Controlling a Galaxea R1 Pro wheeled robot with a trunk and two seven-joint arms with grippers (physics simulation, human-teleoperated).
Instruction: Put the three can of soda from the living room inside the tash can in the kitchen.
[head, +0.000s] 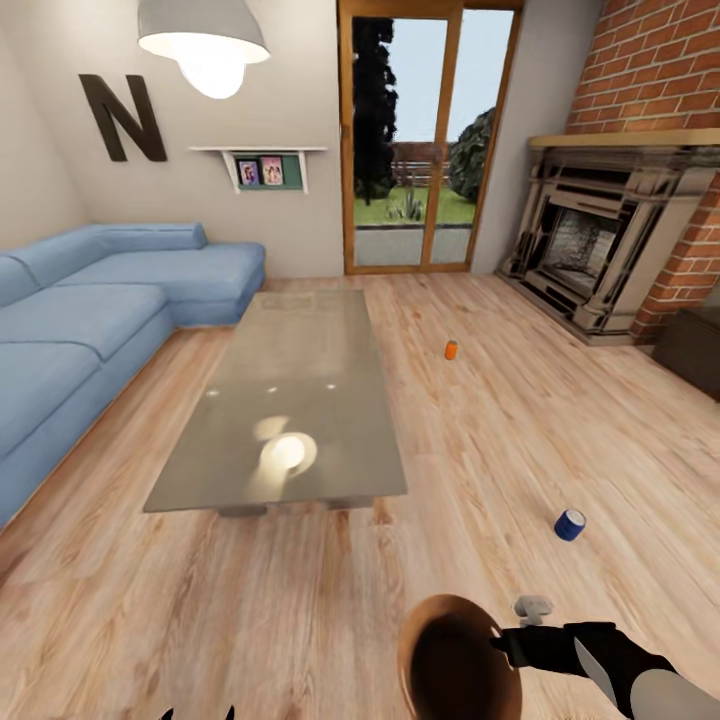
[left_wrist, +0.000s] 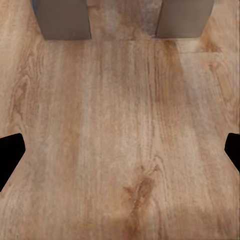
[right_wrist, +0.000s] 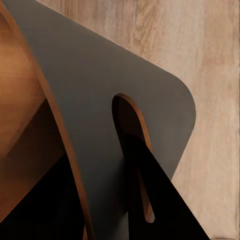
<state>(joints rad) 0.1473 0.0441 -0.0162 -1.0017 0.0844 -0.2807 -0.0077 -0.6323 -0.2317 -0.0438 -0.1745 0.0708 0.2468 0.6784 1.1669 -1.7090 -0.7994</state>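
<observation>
Two cans (head: 451, 349) right of table (head: 290, 400)

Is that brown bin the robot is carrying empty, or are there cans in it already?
Seemingly empty: the bin, gripped at its rim by the right gripper, shows only brown inner wall. Blue can and orange can lie on the floor.

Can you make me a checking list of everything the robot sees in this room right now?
Surface: wood floor; grey low table with a bare, shiny top.
Job's things: orange can on the floor past the table; blue can on the floor nearer the robot; a third can not seen. Brown bin held at the robot's right.
Clutter: nothing seen.
Pincers: right pincer shut on the bin's rim, one finger through a slot in its wall; left pincer open over bare floor.
Cables: nothing seen.
Surroundings: blue sofa, brick fireplace, glass doors, lamp, letter N, shelf.
</observation>
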